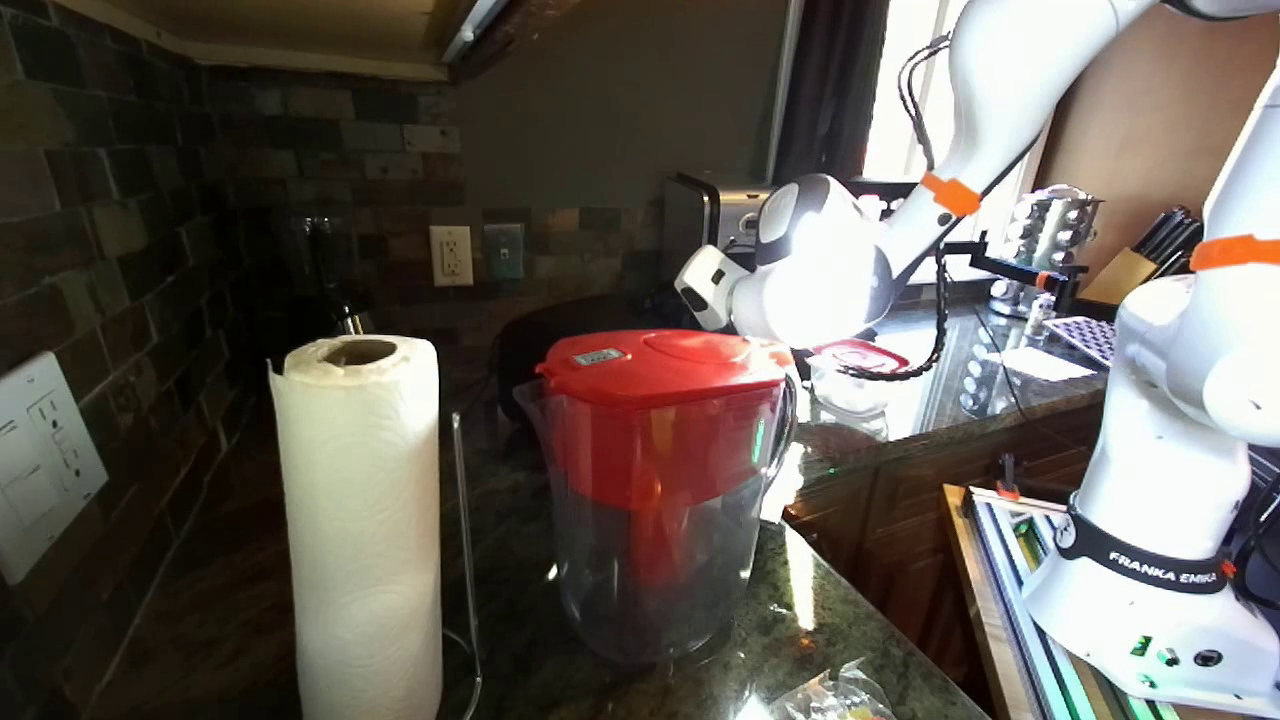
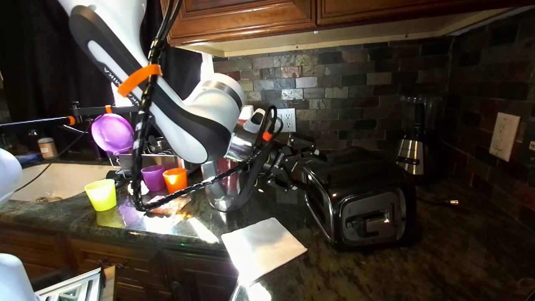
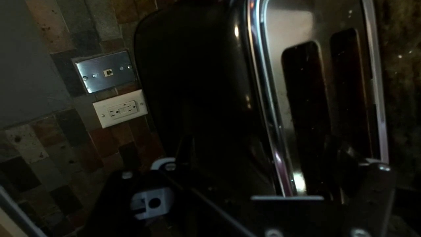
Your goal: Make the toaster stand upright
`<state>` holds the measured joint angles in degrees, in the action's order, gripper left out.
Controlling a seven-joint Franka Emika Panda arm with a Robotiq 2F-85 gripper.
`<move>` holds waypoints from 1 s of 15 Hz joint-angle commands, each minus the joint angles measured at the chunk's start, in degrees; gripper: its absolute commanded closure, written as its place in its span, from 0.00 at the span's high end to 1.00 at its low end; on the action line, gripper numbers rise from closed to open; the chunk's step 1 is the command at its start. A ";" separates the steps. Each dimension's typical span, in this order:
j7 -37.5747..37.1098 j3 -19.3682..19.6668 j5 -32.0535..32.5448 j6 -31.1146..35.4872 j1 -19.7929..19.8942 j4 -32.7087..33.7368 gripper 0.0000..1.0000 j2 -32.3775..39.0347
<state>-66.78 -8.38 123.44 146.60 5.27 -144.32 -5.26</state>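
The toaster (image 2: 355, 173) is black with a chrome rim and lies on its side on the counter in an exterior view, its slotted top facing left towards my gripper. Its dark side and two slots fill much of the wrist view (image 3: 204, 82). My gripper (image 2: 314, 170) is open at the toaster's slotted end. In the wrist view, the gripper (image 3: 264, 148) has its fingers on either side of the chrome rim, one over the dark side and one over the slots. I cannot tell whether they touch. In an exterior view, the red-lidded pitcher (image 1: 665, 460) hides the fingers.
A paper towel roll (image 1: 365, 530) stands near the pitcher. A white sheet (image 2: 263, 246) lies on the counter before the toaster. Yellow (image 2: 101, 195), orange (image 2: 175, 179) and purple (image 2: 153, 177) cups stand by the sink. A blender (image 2: 411, 146) stands behind the toaster, with wall cabinets overhead.
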 commanded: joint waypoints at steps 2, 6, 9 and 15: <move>-6.51 3.68 5.61 -3.30 -4.91 1.44 1.00 2.56; -9.02 4.60 7.98 -5.02 -6.20 1.81 1.00 3.14; -10.54 4.92 9.42 -6.10 -6.56 1.78 1.00 3.36; -12.51 5.56 10.73 -6.30 -6.68 1.80 1.00 2.52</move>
<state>-76.44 -3.95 131.55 141.47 -0.60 -142.72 -2.40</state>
